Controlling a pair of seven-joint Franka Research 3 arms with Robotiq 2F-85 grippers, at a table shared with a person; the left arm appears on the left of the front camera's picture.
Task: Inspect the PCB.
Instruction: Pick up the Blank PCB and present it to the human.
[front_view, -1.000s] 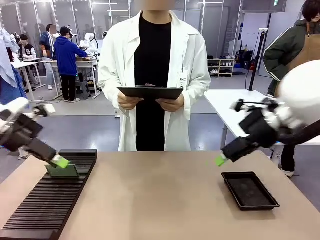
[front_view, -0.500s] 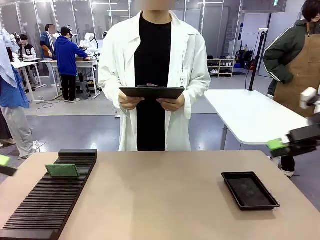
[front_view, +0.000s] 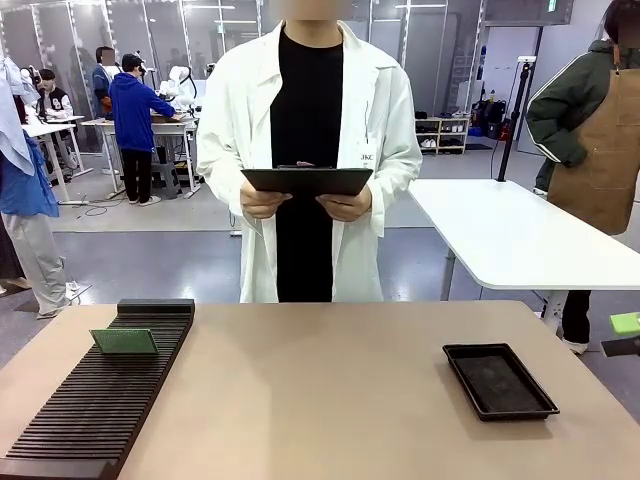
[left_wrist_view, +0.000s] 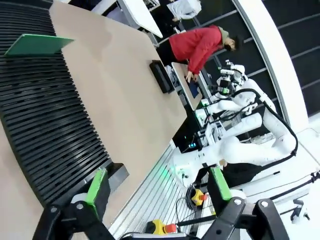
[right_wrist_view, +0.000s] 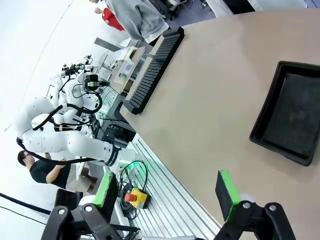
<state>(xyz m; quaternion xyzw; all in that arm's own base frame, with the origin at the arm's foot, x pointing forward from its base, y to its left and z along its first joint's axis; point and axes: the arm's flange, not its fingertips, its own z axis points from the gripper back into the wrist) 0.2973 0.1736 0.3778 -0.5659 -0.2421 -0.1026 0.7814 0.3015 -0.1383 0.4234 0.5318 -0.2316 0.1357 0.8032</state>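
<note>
The PCB (front_view: 124, 341) is a thin green board standing on edge in a slot near the far end of the black slotted rack (front_view: 85, 415) at the table's left. The left wrist view shows the PCB (left_wrist_view: 37, 44) on the rack (left_wrist_view: 45, 125), well ahead of my left gripper (left_wrist_view: 158, 182), which is open and holds nothing. My right gripper (right_wrist_view: 166, 190) is open too, hanging off the table's edge, with the rack (right_wrist_view: 152, 62) far across. In the front view the right gripper (front_view: 626, 335) just shows at the right edge.
A shallow black tray (front_view: 500, 380) lies empty at the table's right, also the tray (right_wrist_view: 292, 117) near my right gripper. A person in a white coat holds a dark tablet (front_view: 305, 182) at the far side. A white table (front_view: 510, 235) stands behind on the right.
Both arms have drawn back from the table, the left one out past the left edge, the right one to the right edge. The PCB stays in the rack.
</note>
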